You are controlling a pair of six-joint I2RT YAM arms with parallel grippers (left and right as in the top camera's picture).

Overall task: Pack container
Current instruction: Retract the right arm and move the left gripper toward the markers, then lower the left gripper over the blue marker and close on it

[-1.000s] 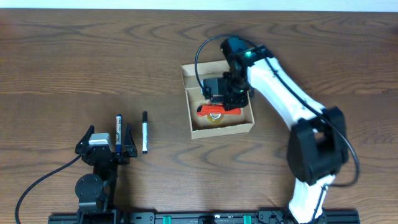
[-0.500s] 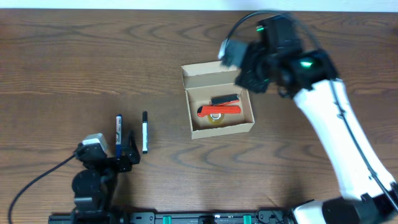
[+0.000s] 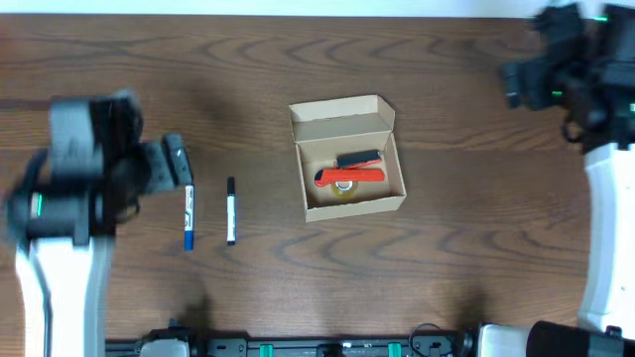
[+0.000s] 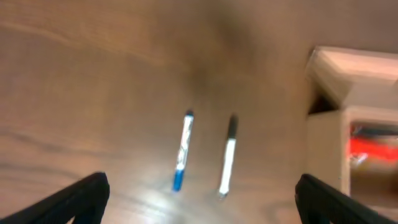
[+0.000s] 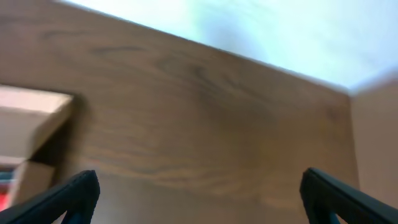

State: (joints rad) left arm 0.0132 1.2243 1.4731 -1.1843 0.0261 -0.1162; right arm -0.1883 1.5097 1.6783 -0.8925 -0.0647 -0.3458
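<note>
The container (image 3: 349,203), a tan cardboard box, stands mid-table with its flap lid (image 3: 340,108) tilted back. Inside lie a red box cutter, a black-and-red stapler (image 3: 358,159) and a yellow tape roll (image 3: 343,188). A blue pen (image 3: 189,216) and a black-and-white pen (image 3: 230,210) lie side by side on the wood to its left. My left gripper (image 4: 202,200) hangs open high above those two pens (image 4: 181,151), holding nothing. My right gripper (image 5: 200,198) is open and empty, raised far to the right of the box, whose corner (image 5: 34,118) shows at the left.
The dark wooden table (image 3: 476,248) runs to a pale far edge (image 5: 249,37). Both arms are lifted and blurred, the left (image 3: 69,198) over the left side, the right (image 3: 595,149) at the right edge. A black rail (image 3: 317,347) lines the front.
My right gripper let go inside the box, opened and swung up and away to the far right. My left arm rose to above the two pens.
</note>
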